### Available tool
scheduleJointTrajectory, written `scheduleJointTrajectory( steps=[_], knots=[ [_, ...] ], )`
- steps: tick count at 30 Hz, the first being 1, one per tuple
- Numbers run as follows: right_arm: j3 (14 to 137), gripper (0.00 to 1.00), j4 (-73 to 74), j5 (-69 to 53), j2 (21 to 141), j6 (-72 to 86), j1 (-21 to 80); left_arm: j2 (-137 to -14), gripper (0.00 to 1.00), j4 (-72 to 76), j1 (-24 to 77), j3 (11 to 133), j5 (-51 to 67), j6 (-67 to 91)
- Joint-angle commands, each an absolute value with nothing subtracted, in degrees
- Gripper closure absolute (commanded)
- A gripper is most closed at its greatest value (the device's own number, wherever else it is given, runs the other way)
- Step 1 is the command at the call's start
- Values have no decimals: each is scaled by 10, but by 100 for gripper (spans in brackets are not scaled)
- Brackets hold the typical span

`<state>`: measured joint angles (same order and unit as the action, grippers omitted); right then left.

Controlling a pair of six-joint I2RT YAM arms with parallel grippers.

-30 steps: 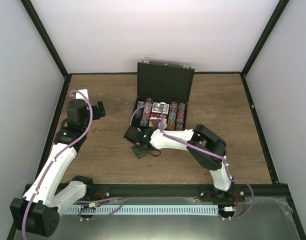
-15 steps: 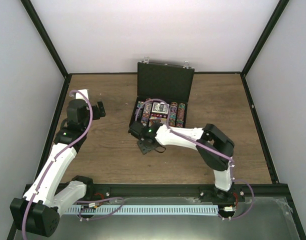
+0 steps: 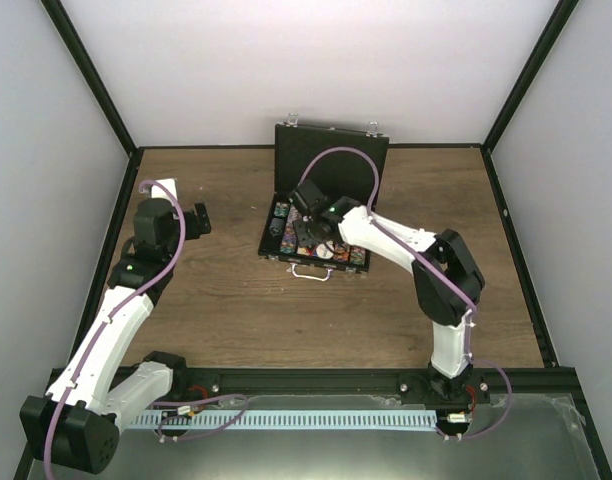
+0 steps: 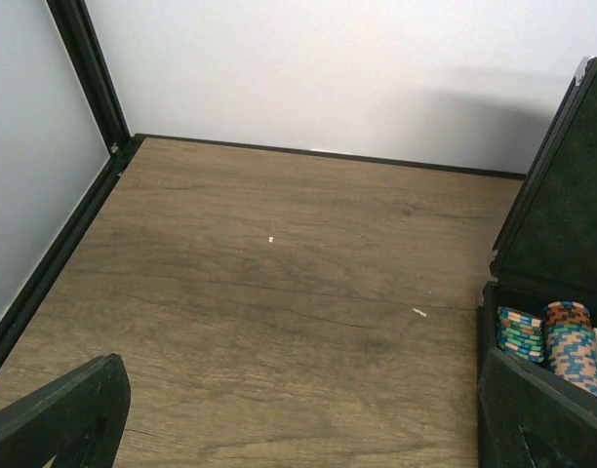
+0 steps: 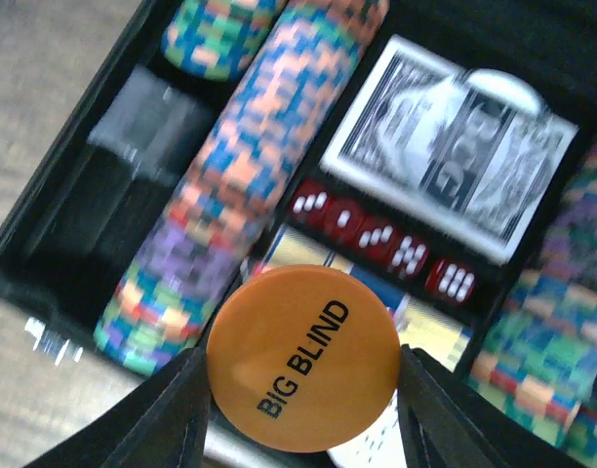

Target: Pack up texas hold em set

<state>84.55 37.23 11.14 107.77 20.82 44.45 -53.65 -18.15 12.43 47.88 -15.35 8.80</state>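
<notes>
The texas hold em set's black case [image 3: 331, 165] stands open at the table's far middle, lid upright. Its tray holds rows of multicoloured chips [image 5: 269, 146], a card deck [image 5: 455, 146] and red dice [image 5: 381, 239]. My right gripper [image 5: 300, 382] hovers over the tray, shut on an orange disc [image 5: 300, 356] marked BIG BLIND, gripped by its edges. From above, the right gripper [image 3: 308, 207] hangs over the tray's left half. My left gripper [image 3: 194, 220] is open over bare wood, left of the case. Its fingers [image 4: 64, 419] hold nothing, and the case [image 4: 562, 195] with chips [image 4: 547, 336] shows at the right.
A silver handle [image 3: 308, 270] sticks out from the case's near edge. Black frame posts and white walls enclose the wooden table [image 3: 226, 310]. Two small white specks [image 4: 418, 312] lie on the wood left of the case.
My right gripper has moved from the table in front of the case away from the bases, to above the tray's left half. The left arm has stayed put.
</notes>
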Motion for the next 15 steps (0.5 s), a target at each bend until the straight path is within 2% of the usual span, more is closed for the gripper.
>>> scheduleJointTrajectory(
  steps=[1,11,15],
  knots=[
    [903,49,336,99,1126,167,416,-539,0,-176,127,481,-156,84],
    [945,49,312,99,1202,163,387,-544,0,-177,127,482,-154,84],
    [952,46,313,97,1218,166,386,-545,0,-177,127,482,-154,84]
  ],
)
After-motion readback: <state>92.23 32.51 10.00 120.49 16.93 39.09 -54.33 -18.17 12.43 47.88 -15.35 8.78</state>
